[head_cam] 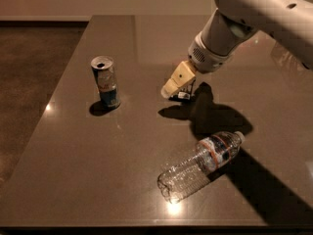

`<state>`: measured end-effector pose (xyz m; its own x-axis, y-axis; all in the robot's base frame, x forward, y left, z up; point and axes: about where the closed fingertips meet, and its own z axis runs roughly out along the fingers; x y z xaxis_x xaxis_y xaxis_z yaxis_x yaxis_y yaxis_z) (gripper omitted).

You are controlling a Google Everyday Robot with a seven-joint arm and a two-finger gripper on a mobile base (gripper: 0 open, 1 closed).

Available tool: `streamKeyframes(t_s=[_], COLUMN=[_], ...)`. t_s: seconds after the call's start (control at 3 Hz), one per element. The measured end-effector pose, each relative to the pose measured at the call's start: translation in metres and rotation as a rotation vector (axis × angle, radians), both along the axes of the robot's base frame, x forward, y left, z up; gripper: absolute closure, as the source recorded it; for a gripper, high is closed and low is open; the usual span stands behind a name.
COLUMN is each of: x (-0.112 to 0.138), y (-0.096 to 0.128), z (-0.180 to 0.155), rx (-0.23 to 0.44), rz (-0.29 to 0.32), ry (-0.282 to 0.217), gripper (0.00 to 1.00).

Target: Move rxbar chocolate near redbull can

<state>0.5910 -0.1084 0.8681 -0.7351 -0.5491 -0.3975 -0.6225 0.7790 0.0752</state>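
Note:
The redbull can (105, 82) stands upright on the left part of the dark table (98, 170). The rxbar chocolate (183, 94) lies flat near the table's middle, mostly hidden under my gripper; only its black right edge with a white patch shows. My gripper (172, 87), with tan fingertips, is down right over the bar's left side, well to the right of the can.
A clear plastic water bottle (200, 164) lies on its side at the front right of the table. My white arm (244, 18) reaches in from the upper right and casts a dark shadow beside the bottle. The table's left edge borders a carpeted floor (29, 82).

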Motion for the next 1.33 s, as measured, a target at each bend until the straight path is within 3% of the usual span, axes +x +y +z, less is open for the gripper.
streamKeyframes(t_s=[1.0,1.33], x=[0.013,0.016], y=[0.014,0.014], z=[-0.036,-0.035], rx=[-0.052,-0.07], rz=[-0.005,-0.006], ry=[0.094,0.098], gripper=[0.02,0.18])
